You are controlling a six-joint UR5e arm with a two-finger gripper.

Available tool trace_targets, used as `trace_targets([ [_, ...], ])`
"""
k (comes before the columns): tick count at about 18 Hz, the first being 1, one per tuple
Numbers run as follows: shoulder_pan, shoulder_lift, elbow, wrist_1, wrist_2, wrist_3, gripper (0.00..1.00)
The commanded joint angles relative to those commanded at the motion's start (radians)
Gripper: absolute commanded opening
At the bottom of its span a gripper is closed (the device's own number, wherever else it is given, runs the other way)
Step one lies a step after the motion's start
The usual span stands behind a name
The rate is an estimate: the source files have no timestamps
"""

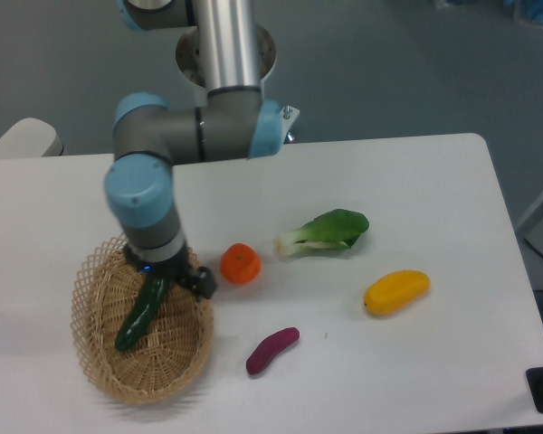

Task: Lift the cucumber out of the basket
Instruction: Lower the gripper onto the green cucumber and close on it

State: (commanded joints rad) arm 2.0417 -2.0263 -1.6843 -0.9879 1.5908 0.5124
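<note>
Cucumber (142, 315) is lying diagonally inside the basket (94, 360), its lower end pointing toward the near-left and its upper end tucked under the gripper (174, 279), which is hovering over the basket's upper right part. From this angle the wrist is hiding most of the fingers, but the pincer is spread wide; nothing appears to be gripped. Judging by the layout, the step in hand is lining up for the grasp. Doing it well probably means centring over the cucumber's middle rather than its tip, turning the wrist so the fingers are straddling its narrow width across the long axis, and descending straight so neither finger is catching the wicker rim beside it. The orange (240, 264) is sitting just right of the basket, close to the gripper; the bok choy (328, 231), yellow fruit (396, 292) and purple sweet potato (271, 350) are lying well clear.
</note>
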Motion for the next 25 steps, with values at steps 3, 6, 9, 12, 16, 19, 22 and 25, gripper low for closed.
trace_targets([
  [3,-0.027,-0.012,-0.003,0.018,0.0,-0.002,1.0],
  [6,-0.034,-0.032,0.009,0.022,0.009,0.0,1.0],
  [9,-0.034,-0.045,0.012,0.028,0.014,0.006,1.0],
  [12,-0.035,-0.063,0.008,0.043,0.035,0.008,1.0],
  [16,-0.045,-0.071,0.012,0.045,0.051,0.009,0.99],
  [19,-0.045,-0.071,0.012,0.045,0.051,0.012,0.66],
  [22,-0.044,-0.068,0.012,0.045,0.051,0.026,0.45],
  [25,-0.043,-0.061,0.017,0.043,0.049,0.031,0.32],
])
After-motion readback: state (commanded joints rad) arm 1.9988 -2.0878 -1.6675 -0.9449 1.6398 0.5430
